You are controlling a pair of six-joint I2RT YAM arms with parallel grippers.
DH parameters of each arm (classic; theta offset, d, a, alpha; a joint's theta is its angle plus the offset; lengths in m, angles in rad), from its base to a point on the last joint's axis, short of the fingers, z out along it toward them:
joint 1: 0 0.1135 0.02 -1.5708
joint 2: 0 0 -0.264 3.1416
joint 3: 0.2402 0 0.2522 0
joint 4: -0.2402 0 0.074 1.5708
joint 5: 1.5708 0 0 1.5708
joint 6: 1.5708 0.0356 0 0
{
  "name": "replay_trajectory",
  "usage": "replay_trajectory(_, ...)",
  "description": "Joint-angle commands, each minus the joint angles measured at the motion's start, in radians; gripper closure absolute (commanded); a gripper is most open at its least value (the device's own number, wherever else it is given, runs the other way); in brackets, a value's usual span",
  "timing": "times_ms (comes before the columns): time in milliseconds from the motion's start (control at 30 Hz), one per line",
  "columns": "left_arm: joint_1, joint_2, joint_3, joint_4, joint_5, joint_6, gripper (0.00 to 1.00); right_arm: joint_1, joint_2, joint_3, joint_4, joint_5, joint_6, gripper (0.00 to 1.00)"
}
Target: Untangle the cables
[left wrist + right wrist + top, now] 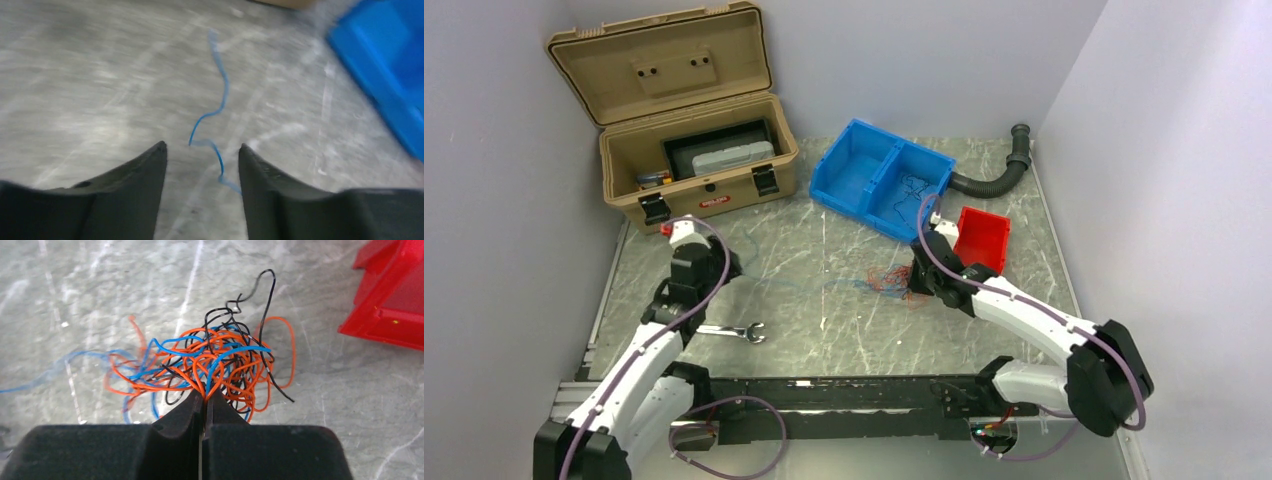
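The cables (pixel 215 360) are a small tangle of thin orange, blue and black wires on the table, seen in the top view (pixel 886 279) at the middle. My right gripper (pixel 205 392) is shut on orange strands at the near side of the tangle; in the top view it (pixel 916 284) sits at the tangle's right edge. One blue wire (pixel 222 95) trails left from the tangle across the table (pixel 799 283). My left gripper (pixel 202 147) is open, well above the table, and the blue wire's end lies on the table ahead of its fingers.
A blue two-compartment bin (pixel 879 180) with a few thin wires in its right half stands behind the tangle. A red bin (pixel 981 238) is right of it. An open tan toolbox (pixel 694 150) is back left, a wrench (pixel 732 331) front left, a black hose (pixel 999 175) back right.
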Motion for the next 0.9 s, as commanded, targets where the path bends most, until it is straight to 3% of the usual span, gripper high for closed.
replay_trajectory(0,-0.110,-0.036,-0.014,0.214,0.254,0.187,0.20,-0.004,-0.086,0.005,0.110,-0.134,-0.130,1.00)
replay_trajectory(33,-0.146,-0.022,0.005,0.204,0.252,0.217,0.09,-0.004,-0.094,0.010,0.128,-0.166,-0.147,1.00)
replay_trajectory(100,-0.230,0.020,0.044,0.199,0.259,0.278,0.01,-0.004,-0.103,0.026,0.153,-0.226,-0.178,1.00)
replay_trajectory(233,-0.318,0.121,0.060,0.322,0.415,0.342,0.01,-0.003,-0.096,0.055,0.204,-0.387,-0.232,1.00)
replay_trajectory(367,-0.326,0.213,0.032,0.551,0.660,0.325,0.01,-0.002,-0.089,0.073,0.246,-0.478,-0.256,1.00)
replay_trajectory(500,-0.327,0.322,0.066,0.646,0.873,0.300,0.01,-0.001,-0.059,0.081,0.282,-0.552,-0.266,1.00)
replay_trajectory(667,-0.329,0.404,0.042,0.812,1.006,0.236,0.01,0.017,0.004,0.098,0.313,-0.603,-0.268,1.00)
replay_trajectory(867,-0.331,0.514,0.051,0.914,1.063,0.169,0.01,0.082,0.081,0.135,0.289,-0.517,-0.291,1.00)
